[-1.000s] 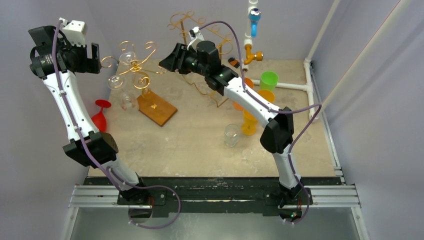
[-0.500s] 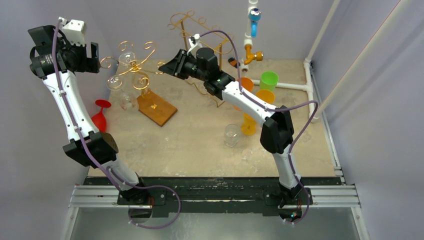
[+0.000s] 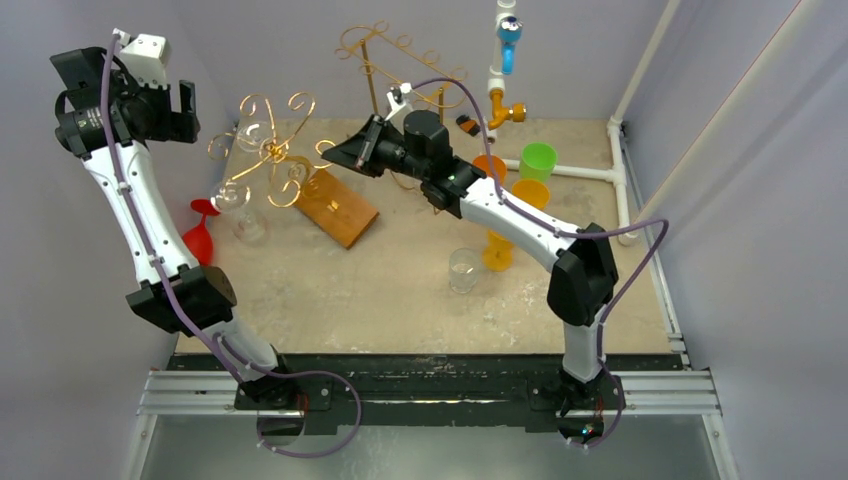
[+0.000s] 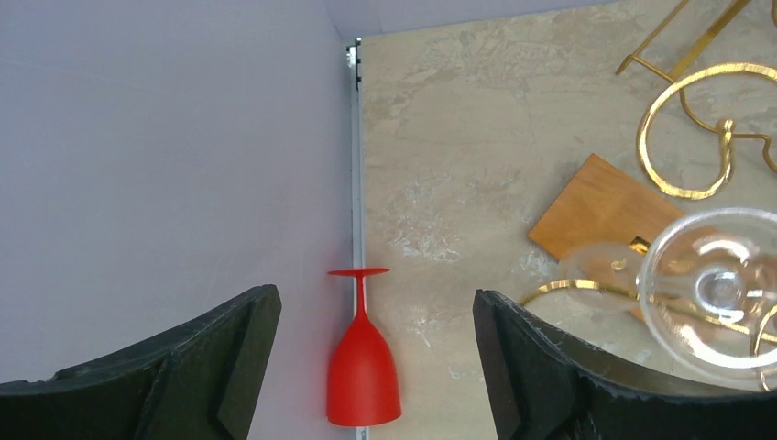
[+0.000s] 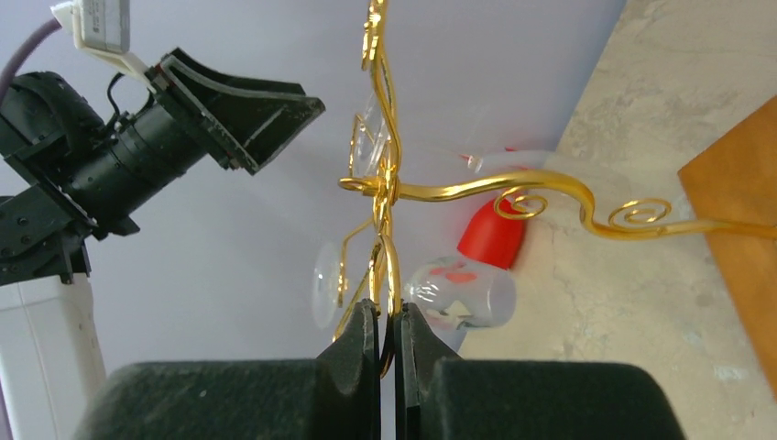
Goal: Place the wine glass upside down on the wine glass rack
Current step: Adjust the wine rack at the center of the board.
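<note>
At the gold rack (image 3: 268, 152), right gripper (image 5: 387, 321) is clenched on its wire (rack leaning, clear wine glass (image 3: 232, 195) hung on it), left gripper (image 4: 374, 312) wide open, empty.

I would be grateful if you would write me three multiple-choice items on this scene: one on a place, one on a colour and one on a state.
1. The red wine glass is:
A. by the left wall
B. at the right edge
C. at the near edge

2. The cup nearest the white pipe is:
A. blue
B. green
C. red

3. The right fingers are:
A. wide open
B. shut on the red glass
C. shut on the gold rack

Answers:
1 A: the left wrist view shows it right at the foot of the wall.
2 B: the top view shows it bright green.
3 C: the right wrist view shows the two fingers pinched on the rack's wire.
</note>
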You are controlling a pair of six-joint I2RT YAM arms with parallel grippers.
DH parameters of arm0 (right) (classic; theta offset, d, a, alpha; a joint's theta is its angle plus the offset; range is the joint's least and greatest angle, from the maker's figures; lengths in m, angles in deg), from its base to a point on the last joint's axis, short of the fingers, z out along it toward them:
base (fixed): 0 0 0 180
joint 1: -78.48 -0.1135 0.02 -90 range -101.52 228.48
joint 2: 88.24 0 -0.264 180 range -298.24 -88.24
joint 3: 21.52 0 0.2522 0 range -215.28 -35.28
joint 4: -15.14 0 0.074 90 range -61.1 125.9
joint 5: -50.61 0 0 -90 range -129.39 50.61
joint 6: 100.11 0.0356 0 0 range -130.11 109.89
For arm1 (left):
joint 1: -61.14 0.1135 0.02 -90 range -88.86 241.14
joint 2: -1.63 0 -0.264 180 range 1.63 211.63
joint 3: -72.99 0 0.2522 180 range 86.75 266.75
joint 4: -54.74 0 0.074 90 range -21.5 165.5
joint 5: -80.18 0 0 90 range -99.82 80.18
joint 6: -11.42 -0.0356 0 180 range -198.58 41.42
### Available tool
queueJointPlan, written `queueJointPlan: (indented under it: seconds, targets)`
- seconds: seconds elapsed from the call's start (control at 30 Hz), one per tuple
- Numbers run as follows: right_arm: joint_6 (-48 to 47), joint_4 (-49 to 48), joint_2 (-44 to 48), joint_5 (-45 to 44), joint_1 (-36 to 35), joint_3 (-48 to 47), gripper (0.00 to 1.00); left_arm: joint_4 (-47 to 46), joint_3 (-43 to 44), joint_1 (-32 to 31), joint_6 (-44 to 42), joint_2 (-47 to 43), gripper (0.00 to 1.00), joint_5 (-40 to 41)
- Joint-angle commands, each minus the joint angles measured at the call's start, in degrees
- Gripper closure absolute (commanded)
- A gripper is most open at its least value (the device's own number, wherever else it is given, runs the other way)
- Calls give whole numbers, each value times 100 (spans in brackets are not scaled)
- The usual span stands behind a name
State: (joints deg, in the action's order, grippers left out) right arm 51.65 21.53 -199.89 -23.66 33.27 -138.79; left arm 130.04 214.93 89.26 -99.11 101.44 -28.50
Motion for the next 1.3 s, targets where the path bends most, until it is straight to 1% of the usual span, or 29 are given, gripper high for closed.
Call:
queueJointPlan:
  seconds: [0.0, 0.17, 0.23, 0.37, 0.53, 0.6, 0.7, 0.73, 0.8, 0.9, 0.97, 1.03, 1.13, 1.27]
  targets:
    - [-437, -31, 564, -470, 241, 273, 100, 64, 368, 9, 174, -93, 17, -97]
    - [-305, 213, 665, -530, 424, 351, 100, 90, 409, -5, 271, -39, 18, -298]
    - [-177, 329, 707, -603, 521, 425, 100, 168, 410, -72, 257, -16, 20, -429]
    - [115, 256, 787, -667, 653, 630, 100, 535, 347, -368, 3, 55, 22, -579]
    - [392, 118, 852, -758, 719, 837, 100, 898, 283, -418, -197, 70, 22, -1001]
    - [417, 122, 856, -772, 752, 852, 100, 1016, 284, -413, -265, 105, 19, -1116]
    - [495, 56, 884, -751, 821, 935, 100, 1107, 219, -412, -232, 213, 8, -1432]
    - [523, 25, 895, -739, 841, 988, 100, 1159, 223, -417, -233, 269, 7, -1523]
    - [518, 7, 900, -713, 874, 999, 100, 1145, 215, -404, -231, 372, 6, -1587]
    - [520, -1, 934, -705, 918, 1067, 100, 868, 83, -406, -164, 428, 10, -1640]
    - [530, -13, 926, -673, 951, 1092, 100, 582, -45, -406, -60, 409, 15, -1715]
    - [530, -44, 919, -636, 968, 1104, 100, 141, -130, -407, 255, 382, 22, -1782]
    - [543, -90, 918, -617, 979, 1157, 100, -430, -318, -433, 813, 360, 25, -2230]
    - [587, -147, 939, -563, 1016, 1238, 100, -1031, -617, -608, 1432, 337, 24, -2701]
